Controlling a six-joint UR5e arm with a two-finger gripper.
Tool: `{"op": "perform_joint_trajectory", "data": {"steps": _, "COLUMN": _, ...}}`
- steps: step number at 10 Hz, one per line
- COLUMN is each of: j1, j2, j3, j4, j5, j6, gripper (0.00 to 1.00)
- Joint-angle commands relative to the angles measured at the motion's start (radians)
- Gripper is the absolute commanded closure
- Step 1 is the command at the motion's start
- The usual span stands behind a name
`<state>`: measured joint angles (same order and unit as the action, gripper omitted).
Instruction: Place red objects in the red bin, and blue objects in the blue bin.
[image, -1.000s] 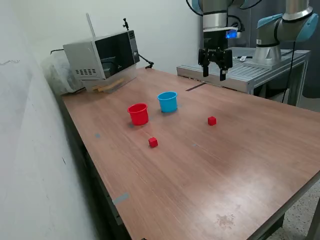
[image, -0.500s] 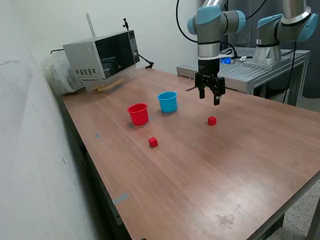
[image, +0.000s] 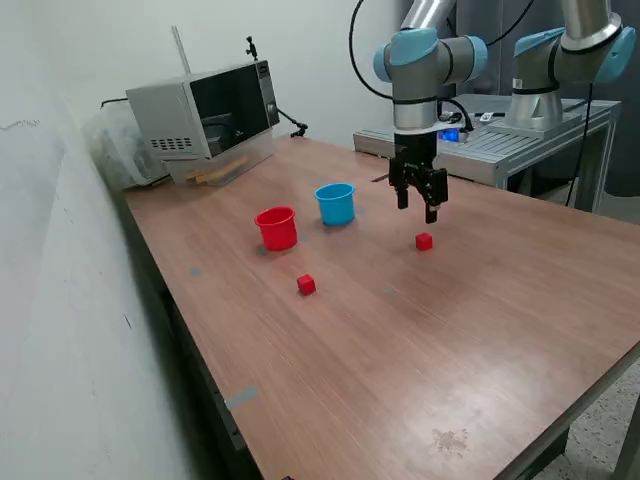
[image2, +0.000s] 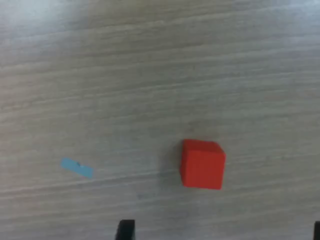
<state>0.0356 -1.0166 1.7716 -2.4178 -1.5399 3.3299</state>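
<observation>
Above the wooden table (image: 480, 300), the gripper (image: 417, 202) hangs on its arm with fingers pointing down and spread apart, holding nothing. Just below it, slightly toward the exterior view's right, a red cube (image: 424, 241) sits flat on the tabletop, clear of the fingers. In the wrist view this cube (image2: 202, 163) rests squarely on one face with its edges turned a little against the wood grain; being a cube, it has no long axis to speak of. Two dark fingertips (image2: 125, 229) peek in at the frame's edge, well apart, and the cube lies between their lines without touching either. A small strip of light blue tape (image2: 77, 167) is stuck to the table near the cube.

Taking the cube under the gripper as the landmark, the blue cup (image: 335, 203) stands upright to the exterior view's left of it and a little farther back, mouth open upward. The red cup (image: 277, 227) stands upright to the exterior view's left of the blue cup and a little nearer the camera, near it but apart. A second red cube (image: 306, 285) lies well to the exterior view's left of the landmark and nearer the camera. The wood between the landmark cube and both cups is bare. A microwave (image: 205, 110) sits at the far corner behind the cups, and a second robot arm (image: 560, 60) stands on a metal bench beyond the table.
</observation>
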Motion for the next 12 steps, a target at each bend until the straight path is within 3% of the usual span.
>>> {"op": "perform_joint_trajectory", "data": {"steps": 1, "j1": -0.017, "j2": 0.021, "j3": 0.011, "j4": -0.026, "j5": 0.001, "j6": 0.0, "gripper": 0.0}}
{"op": "perform_joint_trajectory", "data": {"steps": 12, "j1": -0.016, "j2": 0.047, "j3": 0.037, "j4": -0.043, "j5": 0.004, "j6": -0.01, "gripper": 0.0}}
